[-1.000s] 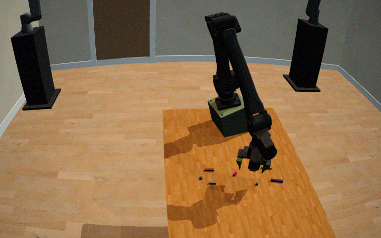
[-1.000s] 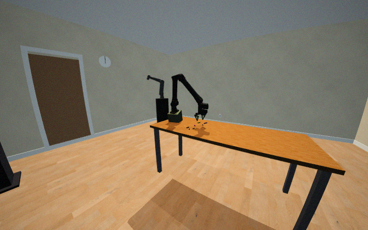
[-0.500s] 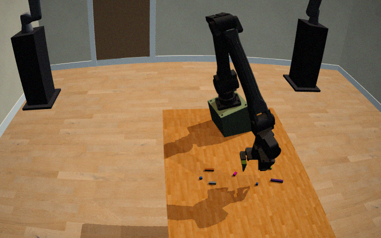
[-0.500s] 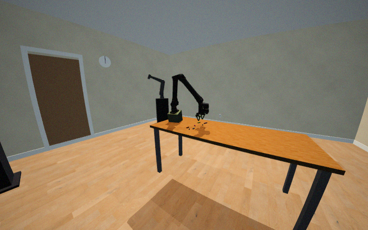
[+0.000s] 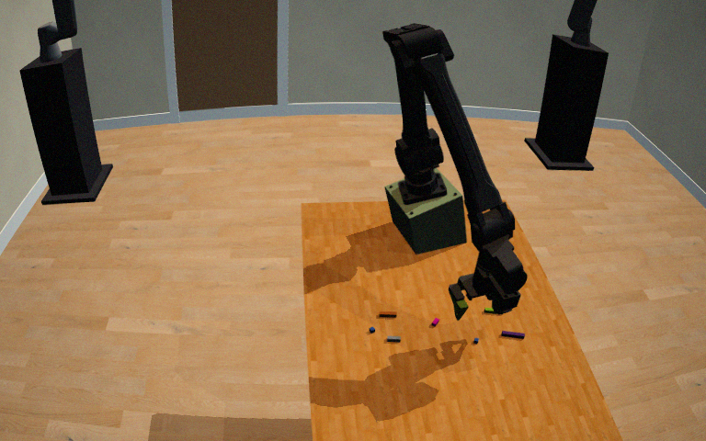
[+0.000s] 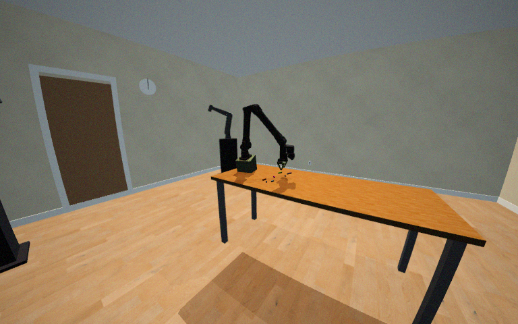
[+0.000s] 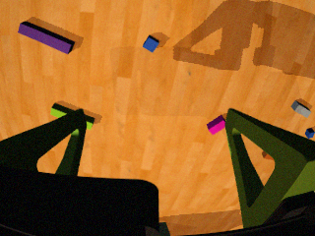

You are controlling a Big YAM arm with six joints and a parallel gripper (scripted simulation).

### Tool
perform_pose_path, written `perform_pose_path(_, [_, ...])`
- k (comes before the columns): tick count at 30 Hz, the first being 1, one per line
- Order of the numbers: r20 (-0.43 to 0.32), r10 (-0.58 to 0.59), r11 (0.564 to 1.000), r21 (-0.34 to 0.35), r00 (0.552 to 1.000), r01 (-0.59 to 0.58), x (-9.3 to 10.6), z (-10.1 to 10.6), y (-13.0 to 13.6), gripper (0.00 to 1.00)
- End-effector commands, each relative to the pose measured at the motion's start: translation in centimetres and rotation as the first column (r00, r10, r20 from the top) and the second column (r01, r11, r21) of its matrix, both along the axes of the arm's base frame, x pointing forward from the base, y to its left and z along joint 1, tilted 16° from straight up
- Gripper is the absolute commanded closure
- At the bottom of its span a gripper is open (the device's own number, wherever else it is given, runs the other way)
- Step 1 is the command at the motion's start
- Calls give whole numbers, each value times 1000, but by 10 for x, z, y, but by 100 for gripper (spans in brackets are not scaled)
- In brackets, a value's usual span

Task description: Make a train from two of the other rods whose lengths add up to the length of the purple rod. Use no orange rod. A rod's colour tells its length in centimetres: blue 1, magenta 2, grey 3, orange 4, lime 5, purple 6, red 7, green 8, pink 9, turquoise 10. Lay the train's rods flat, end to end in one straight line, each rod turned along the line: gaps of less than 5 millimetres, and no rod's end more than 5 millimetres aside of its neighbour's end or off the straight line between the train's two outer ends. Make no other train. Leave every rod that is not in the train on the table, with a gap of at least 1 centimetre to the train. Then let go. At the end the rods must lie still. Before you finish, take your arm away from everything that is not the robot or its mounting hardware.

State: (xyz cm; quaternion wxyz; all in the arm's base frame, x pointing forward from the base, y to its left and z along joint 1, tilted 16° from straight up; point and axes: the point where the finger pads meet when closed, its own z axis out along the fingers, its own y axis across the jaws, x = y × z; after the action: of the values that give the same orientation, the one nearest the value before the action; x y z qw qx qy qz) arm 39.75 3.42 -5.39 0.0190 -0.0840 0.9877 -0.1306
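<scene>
Tool (image 5: 480,303) spread wide, holding nothing, low over the lime rod (image 7: 61,112).
Centre both fingers across the rod's width, then descend squarely before closing.

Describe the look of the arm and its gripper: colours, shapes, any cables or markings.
The slim, matte black jointed arm has boxy links and stands on an olive-green cube pedestal. Its black parallel gripper carries two triangular, open-framed fingers, dark with olive-green faces. No cables or markings show.
</scene>
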Motion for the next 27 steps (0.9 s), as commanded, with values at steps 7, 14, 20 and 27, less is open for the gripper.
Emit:
perform_pose_path(7, [-24,227,974,-3,974,-228,21,7,21,0])
perform_pose_path(14, [-51,313,949,-5,948,-314,20,5,22,0])
perform_pose_path(20, [-76,405,914,-4,911,-406,20,4,28,0])
perform_pose_path(27, [-103,487,872,-1,867,-490,19,2,31,0])
